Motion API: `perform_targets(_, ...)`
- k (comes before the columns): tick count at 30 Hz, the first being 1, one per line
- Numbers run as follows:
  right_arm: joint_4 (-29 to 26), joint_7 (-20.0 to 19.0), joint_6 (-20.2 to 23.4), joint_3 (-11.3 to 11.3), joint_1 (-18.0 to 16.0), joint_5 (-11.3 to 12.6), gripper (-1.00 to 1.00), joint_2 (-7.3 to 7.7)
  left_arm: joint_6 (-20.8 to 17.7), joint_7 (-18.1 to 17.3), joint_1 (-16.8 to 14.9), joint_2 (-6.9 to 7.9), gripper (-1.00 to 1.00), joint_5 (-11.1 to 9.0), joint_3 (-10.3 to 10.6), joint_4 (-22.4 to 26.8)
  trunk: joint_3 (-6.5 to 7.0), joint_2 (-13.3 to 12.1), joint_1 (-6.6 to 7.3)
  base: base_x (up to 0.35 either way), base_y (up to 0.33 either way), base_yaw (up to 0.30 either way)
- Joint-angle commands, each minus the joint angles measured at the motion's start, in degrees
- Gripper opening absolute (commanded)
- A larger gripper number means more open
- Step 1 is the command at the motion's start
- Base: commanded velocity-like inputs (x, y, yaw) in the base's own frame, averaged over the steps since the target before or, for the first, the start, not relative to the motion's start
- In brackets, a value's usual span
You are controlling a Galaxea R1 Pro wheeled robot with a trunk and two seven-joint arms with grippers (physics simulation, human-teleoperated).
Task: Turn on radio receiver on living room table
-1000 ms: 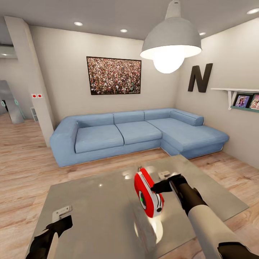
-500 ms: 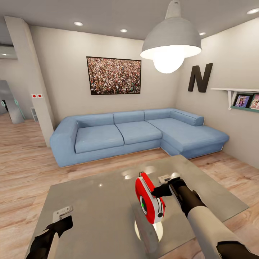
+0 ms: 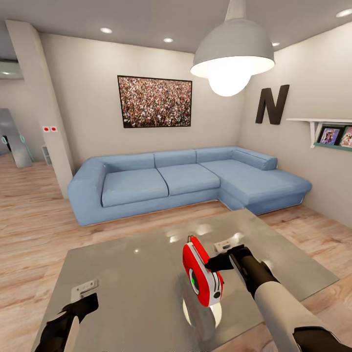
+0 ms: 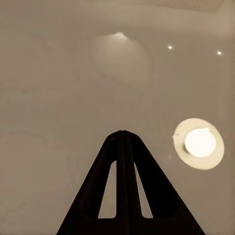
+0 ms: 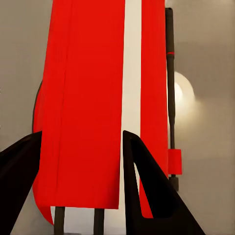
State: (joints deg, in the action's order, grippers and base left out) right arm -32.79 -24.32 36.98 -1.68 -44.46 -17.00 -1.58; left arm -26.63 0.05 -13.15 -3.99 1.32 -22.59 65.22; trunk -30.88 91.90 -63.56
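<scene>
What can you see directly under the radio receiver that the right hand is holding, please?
Under the radio receiver lies the glossy grey table, with the pendant lamp's bright reflection on it. The radio covers part of that reflection. The right hand grips the radio's edge.

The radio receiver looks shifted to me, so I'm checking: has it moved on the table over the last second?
Barely: the radio receiver, gripped by the right gripper, sits slightly nearer the table's front edge.

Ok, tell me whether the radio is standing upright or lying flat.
Upright: the radio receiver stands on edge above the table, gripped by the right gripper.
</scene>
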Motion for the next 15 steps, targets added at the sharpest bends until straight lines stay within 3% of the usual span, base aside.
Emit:
perform_targets(1, -0.02, -0.02, 0.04, 0.05, -0.02, 0.38, -1.00, -0.01, -0.03, -0.05, -0.01, 0.01, -1.00, -0.02, 0.00, 0.01, 0.00, 0.00, 0.00, 0.000, 0.000, 0.000)
perform_targets(15, 0.16, -0.02, -0.15, 0.01, -0.02, 0.32, -1.00, -0.01, -0.02, -0.15, 0.01, -0.06, -1.00, -0.09, 0.00, 0.00, -0.35, 0.81, -0.44, 0.000, 0.000, 0.000)
